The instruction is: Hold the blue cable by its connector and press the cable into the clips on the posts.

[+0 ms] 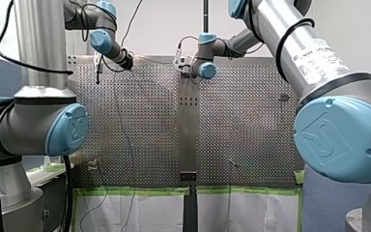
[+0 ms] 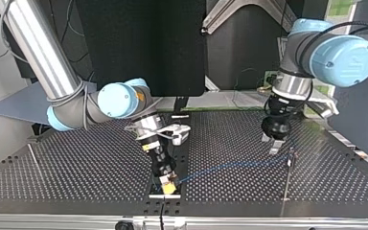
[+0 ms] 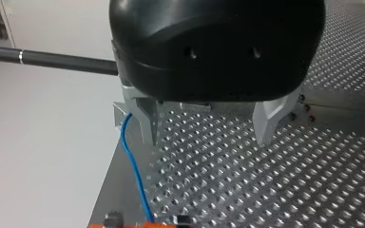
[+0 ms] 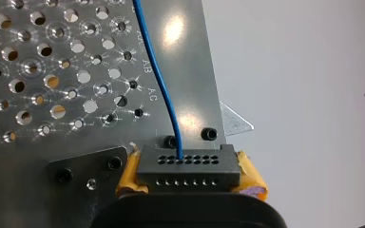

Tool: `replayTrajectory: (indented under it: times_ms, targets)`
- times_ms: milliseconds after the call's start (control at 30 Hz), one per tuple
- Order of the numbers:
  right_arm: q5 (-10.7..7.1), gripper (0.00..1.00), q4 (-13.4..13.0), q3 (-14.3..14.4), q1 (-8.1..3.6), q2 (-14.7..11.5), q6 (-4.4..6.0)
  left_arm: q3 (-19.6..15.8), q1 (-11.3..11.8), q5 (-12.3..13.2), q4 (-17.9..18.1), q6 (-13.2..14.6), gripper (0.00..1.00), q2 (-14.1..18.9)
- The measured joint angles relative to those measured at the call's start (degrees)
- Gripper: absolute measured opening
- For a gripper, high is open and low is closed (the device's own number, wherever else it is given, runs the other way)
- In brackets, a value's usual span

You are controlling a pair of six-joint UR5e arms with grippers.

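Right wrist view: the letters "AB" [image 4: 147,63] and "AC" [image 4: 152,95] stood on the counter [image 4: 190,71], along its bare edge strip by the rows of holes, just beside the blue cable [image 4: 164,90]. Front view: a white label [image 1: 319,60] on my right arm [image 1: 280,29] carried print too small to read.

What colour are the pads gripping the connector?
Yellow; the pads show best in the right wrist view, clamping the connector.

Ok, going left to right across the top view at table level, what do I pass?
From the left: my right end effector, shut on the connector → blue cable → my left end effector, open → thin post.
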Motion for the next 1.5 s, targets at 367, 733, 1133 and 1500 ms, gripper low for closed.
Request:
replayTrajectory:
  times_ms: [367, 733, 1133, 1500]
  targets:
    - [-0.05, 0.0, 0.0, 0.0, -0.11, 0.0, -0.14, 3.5, -0.6, -4.2, 0.9, -1.2, 1.0, -2.6]
    - [-0.08, 0.0, 0.1, 0.0, -0.29, 0.0, -0.16, 3.8, -0.6, -6.7, 2.1, -1.3, 1.0, -3.3]
    - [-0.08, 0.0, 0.2, 0.0, -0.33, 0.0, -0.26, 7.2, -2.3, -8.4, 4.5, -2.1, 1.0, -7.1]
    - [-0.08, 0.0, 0.2, 0.0, -0.34, 0.0, -0.28, 9.2, -2.5, -9.3, 4.6, -3.2, 1.0, -7.2]
